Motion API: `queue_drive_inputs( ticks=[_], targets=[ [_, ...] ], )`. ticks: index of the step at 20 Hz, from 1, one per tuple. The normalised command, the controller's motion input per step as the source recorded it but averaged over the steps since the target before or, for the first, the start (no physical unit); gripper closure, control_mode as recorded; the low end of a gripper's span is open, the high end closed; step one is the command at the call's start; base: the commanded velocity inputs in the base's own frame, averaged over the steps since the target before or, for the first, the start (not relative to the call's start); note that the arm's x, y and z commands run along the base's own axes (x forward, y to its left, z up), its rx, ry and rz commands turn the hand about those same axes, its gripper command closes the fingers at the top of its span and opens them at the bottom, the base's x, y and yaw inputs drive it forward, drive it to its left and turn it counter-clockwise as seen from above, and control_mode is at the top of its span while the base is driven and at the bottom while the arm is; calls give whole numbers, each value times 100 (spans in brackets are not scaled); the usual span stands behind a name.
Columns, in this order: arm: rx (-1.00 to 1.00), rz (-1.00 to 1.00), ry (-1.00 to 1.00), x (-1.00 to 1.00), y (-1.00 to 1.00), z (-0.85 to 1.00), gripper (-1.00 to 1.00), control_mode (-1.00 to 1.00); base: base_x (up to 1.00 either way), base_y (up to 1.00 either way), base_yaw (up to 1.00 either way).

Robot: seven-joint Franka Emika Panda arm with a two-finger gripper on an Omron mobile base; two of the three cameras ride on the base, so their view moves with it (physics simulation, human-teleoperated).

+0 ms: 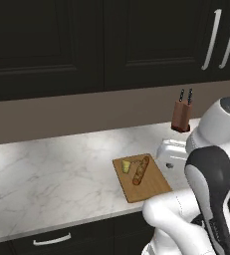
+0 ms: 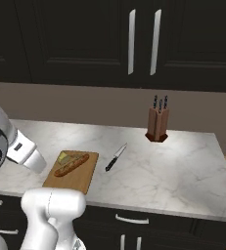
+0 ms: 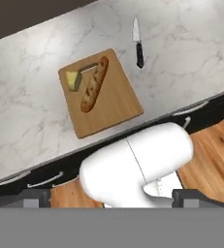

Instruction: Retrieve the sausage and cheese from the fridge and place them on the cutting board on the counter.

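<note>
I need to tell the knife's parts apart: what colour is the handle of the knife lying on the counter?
Black, with a pale silver blade; the knife shows best in the hand view.

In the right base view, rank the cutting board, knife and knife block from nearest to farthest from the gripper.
1. cutting board, just right of the gripper.
2. knife, on the counter past the board.
3. knife block, back right.

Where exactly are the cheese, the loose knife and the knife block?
cheese [image 3: 74, 80], hand view, middle of the pale yellow chunk on the cutting board.
loose knife [image 3: 139, 53], hand view, its dark handle, flat on the counter.
knife block [image 2: 158, 125], right base view, front face of the brown block.
</note>
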Motion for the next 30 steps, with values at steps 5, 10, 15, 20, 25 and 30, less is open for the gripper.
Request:
queue_drive_inputs(
  ticks=[5,10,15,20,25,30],
  targets=[
    [-12,45,-3,-40,-9,54,-100,-100,0,0,0],
    [-23,29,-19,-29,-22,23,-100,-100,0,0,0],
    [-18,15,-27,-8,-11,10,-100,-100,0,0,0],
    [-5,2,-19,-39,-1,17,-100,-100,0,0,0],
    [0,0,0,-64,-8,32,-100,-100,0,0,0],
    [1,2,2,-4,-8,10,-100,100,2,-1,1]
  ],
)
